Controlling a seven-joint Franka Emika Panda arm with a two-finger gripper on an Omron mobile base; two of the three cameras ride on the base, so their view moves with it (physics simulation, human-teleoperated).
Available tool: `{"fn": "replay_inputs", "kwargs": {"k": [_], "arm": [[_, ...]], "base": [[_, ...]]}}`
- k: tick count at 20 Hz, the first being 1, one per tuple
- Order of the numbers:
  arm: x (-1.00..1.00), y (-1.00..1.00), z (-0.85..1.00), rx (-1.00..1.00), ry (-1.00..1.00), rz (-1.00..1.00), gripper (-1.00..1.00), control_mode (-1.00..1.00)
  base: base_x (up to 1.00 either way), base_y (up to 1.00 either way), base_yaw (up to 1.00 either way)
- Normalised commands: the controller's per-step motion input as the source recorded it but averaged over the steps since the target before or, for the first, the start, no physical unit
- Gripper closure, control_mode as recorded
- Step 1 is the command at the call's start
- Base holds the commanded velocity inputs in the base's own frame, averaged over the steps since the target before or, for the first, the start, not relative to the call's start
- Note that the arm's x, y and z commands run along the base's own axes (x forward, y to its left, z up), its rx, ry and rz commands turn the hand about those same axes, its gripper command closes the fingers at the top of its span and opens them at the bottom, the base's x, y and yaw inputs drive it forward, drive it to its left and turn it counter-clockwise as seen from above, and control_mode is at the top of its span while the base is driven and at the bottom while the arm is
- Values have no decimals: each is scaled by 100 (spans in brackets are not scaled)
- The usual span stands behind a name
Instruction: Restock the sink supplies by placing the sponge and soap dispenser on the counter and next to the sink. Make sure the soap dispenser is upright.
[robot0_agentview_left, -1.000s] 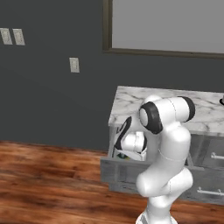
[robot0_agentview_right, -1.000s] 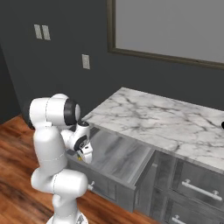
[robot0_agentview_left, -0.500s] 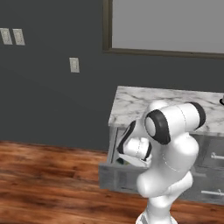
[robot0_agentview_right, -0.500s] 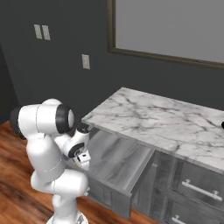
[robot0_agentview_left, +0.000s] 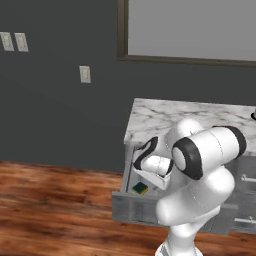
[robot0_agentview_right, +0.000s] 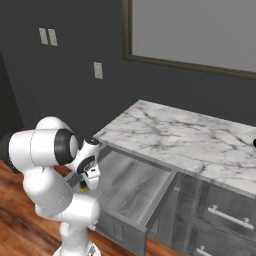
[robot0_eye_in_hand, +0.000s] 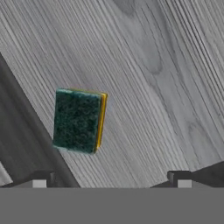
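The sponge (robot0_eye_in_hand: 78, 120), yellow with a dark green top, lies flat on the grey wood-grain floor of an open drawer (robot0_agentview_left: 131, 206). From the left base view the sponge (robot0_agentview_left: 140, 188) sits near the drawer's front left corner. My gripper (robot0_eye_in_hand: 110, 180) hangs just above it, pointing down into the drawer, jaws wide open and empty; the sponge lies closer to the left fingertip (robot0_eye_in_hand: 40, 180). The white marble counter (robot0_agentview_right: 185, 140) runs above the drawer. The soap dispenser is out of view. A dark sliver at the counter's far right edge may belong to the sink.
The drawer's front panel (robot0_agentview_right: 159, 202) juts out toward the robot's base. More grey drawers with metal handles (robot0_agentview_right: 220, 218) sit to the right. Behind the counter are a dark wall and a framed window (robot0_agentview_left: 190, 30). Wood floor lies to the left.
The arm has folded lower and the hand has drawn back toward the robot's base as the drawer slid further open, then lifted a little. The jaws have stayed open.
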Motion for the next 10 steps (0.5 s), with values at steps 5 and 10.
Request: {"fn": "replay_inputs", "kwargs": {"k": [5, 10], "arm": [[20, 9, -34, 0, 3, 0, -100, -100], [11, 0, -26, 0, 0, 0, -100, -100]], "base": [[0, 0, 0], [0, 0, 0]]}}
